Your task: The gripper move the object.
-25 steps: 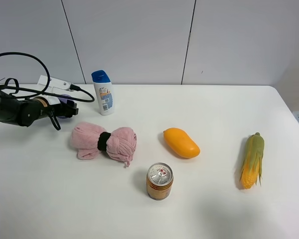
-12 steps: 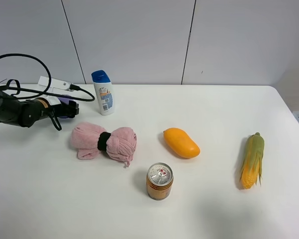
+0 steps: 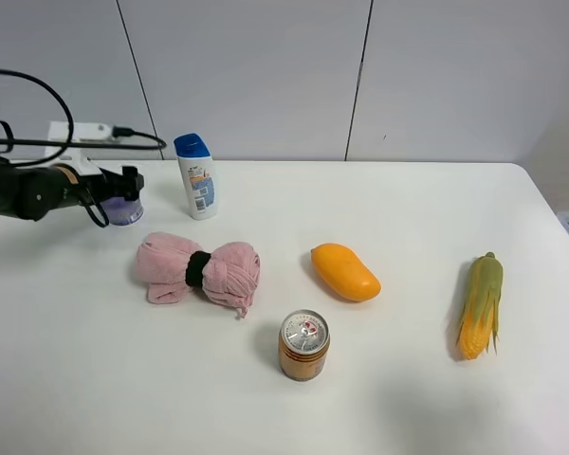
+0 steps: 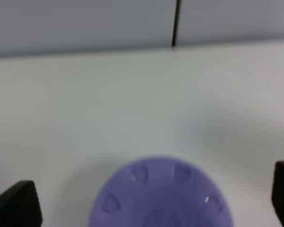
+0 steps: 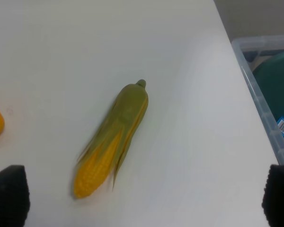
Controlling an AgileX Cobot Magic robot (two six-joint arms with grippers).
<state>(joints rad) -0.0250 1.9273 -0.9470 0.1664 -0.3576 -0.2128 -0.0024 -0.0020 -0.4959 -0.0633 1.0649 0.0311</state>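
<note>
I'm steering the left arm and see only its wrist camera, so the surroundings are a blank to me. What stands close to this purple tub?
Observer: A white blue-capped bottle stands upright just right of the tub in the high view, apart from it.
Operator: Anything on the nearer side?
Observer: A pink cloth bundle lies nearer the camera than the tub, off to the right.
Operator: And the other arm?
Observer: The right claw is open, facing a corn cob from a distance, which lies far right in the high view.
</note>
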